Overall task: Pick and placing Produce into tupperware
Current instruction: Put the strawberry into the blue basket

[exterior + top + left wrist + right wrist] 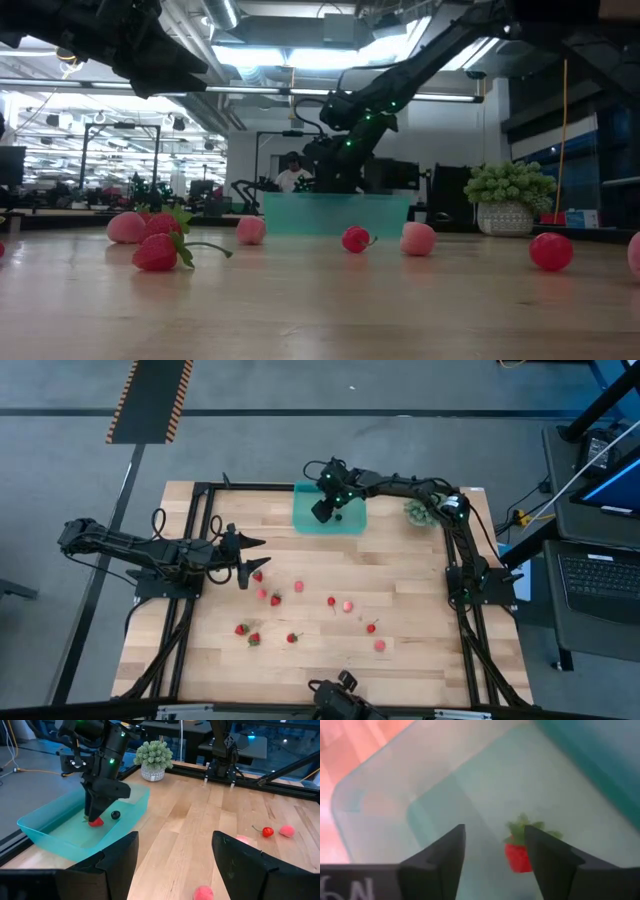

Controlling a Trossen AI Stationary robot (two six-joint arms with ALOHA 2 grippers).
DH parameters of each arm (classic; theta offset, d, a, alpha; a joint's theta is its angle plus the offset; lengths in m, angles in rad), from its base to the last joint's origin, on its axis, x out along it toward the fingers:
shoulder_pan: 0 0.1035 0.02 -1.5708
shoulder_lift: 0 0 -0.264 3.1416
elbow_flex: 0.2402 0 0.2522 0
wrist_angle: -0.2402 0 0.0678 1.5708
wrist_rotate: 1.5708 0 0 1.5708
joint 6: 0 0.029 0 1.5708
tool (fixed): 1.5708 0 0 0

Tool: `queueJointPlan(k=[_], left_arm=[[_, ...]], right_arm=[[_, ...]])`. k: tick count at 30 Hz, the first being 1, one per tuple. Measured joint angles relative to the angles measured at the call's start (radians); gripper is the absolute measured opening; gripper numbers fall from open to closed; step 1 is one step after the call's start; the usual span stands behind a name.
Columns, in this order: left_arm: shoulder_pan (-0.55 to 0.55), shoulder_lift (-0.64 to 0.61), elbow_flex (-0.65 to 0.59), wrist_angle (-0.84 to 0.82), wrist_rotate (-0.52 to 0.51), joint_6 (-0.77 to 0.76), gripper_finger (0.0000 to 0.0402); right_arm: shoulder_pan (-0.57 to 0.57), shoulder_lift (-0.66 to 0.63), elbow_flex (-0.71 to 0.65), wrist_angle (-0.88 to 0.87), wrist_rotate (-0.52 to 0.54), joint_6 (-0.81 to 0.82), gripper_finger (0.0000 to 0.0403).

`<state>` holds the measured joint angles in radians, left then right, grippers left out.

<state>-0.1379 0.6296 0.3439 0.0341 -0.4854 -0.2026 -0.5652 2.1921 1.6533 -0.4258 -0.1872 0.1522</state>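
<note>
The teal tupperware [352, 522] stands at the table's far middle. My right gripper [494, 836] hangs open over its inside, pointing steeply down. A red strawberry with a green top [518, 856] lies between the fingers, close to one of them, low in the tupperware [55, 832]. A small dark berry [115, 815] lies on the tupperware's floor beside it. Several red and pink produce pieces [298, 588] lie scattered over the table's middle and near part. My left gripper [251, 559] waits open at the table's left, clear of them. My right gripper stands open around the strawberry [96, 822], coming at it from above on a slant. The strawberry sits next to one finger [547, 865]. I cannot tell whether that finger touches it.
A spiky green plant in a white pot [417, 512] stands to the right of the tupperware, near the right arm. Dark frame rails [195, 540] run along the table's left and right sides. A camera mount [335, 695] sits at the near edge.
</note>
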Motion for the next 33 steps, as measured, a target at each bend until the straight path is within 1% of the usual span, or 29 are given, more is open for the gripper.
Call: queueJointPlan(k=[3, 6, 11, 15, 20, 25, 31, 33], left_arm=[[0.000, 0.000, 0.000, 0.000, 0.000, 0.001, 0.0246], [0.000, 0.000, 0.000, 0.000, 0.000, 0.001, 0.0246], [0.000, 0.000, 0.000, 0.000, 0.000, 0.002, 0.0246], [0.000, 0.000, 0.000, 0.000, 0.001, -0.023, 0.0246], [0.000, 0.000, 0.000, 0.000, 0.001, -0.023, 0.0246], [0.000, 0.000, 0.000, 0.000, 0.018, -0.023, 0.0246], [0.000, 0.000, 0.000, 0.000, 0.027, -0.023, 0.0246], [0.000, 0.000, 0.000, 0.000, 0.027, -0.023, 0.0246]], right_arm=[[0.005, 0.000, 0.032, -0.039, 0.000, 0.002, 0.0219], [0.014, 0.000, 0.105, -0.125, 0.001, 0.001, 0.0218], [0.038, 0.000, 0.248, -0.277, 0.000, -0.028, 0.0205], [0.052, 0.000, 0.337, -0.383, 0.002, -0.034, 0.0193], [0.068, -0.002, 0.421, -0.532, 0.001, -0.051, 0.0178], [0.086, -0.002, 0.483, -0.727, 0.006, -0.026, 0.0167], [0.153, -0.002, 0.583, -0.942, 0.137, -0.020, 0.0151], [0.185, -0.002, 0.620, -1.002, 0.161, -0.002, 0.0145]])
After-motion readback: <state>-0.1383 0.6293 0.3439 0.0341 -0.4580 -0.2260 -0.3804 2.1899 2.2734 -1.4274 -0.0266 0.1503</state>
